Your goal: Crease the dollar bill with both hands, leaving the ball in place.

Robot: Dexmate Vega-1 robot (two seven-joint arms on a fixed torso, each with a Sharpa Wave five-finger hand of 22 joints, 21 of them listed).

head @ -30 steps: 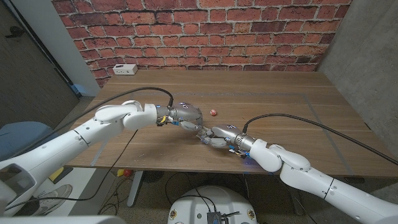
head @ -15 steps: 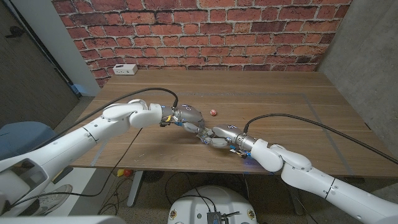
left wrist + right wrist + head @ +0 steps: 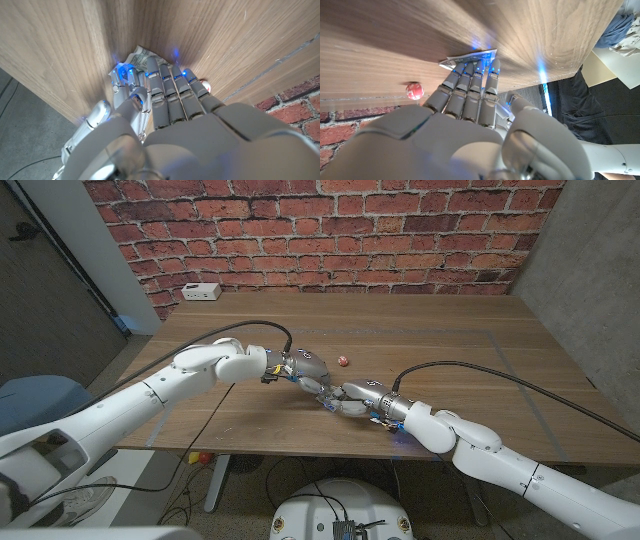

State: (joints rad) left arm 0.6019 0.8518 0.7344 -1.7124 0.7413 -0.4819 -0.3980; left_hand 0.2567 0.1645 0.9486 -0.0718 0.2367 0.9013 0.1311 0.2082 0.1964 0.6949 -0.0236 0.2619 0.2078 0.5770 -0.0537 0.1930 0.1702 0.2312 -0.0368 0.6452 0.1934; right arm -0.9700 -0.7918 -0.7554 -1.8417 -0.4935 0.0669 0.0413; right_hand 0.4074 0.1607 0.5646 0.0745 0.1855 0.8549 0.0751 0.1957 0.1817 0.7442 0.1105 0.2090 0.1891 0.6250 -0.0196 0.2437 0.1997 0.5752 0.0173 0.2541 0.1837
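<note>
We see a wooden worktop (image 3: pixel 430 340) in front of a red brick wall (image 3: pixel 320 230). The robot's two hands meet near the middle of the worktop's near edge. The left hand (image 3: pixel 305 374) reaches in from the left side, the right hand (image 3: pixel 352 400) from the near right, and their fingertips touch or nearly touch.

The dollar bill (image 3: pixel 142 57) lies on the worktop under both hands, close to the near edge. In the left wrist view, the left hand's fingers (image 3: pixel 167 85) lie side by side, stretched over the bill, with a crumpled corner of it showing past their tips. In the right wrist view, the right hand's fingers (image 3: pixel 470 82) are stretched out together, their tips pressing on the dollar bill (image 3: pixel 470 56). We cannot tell whether either hand pinches the bill or only presses on it.

A small red ball (image 3: pixel 342 361) sits just beyond the hands, toward the middle of the worktop, apart from them. A white box (image 3: pixel 201 291) stands at the far left corner.
</note>
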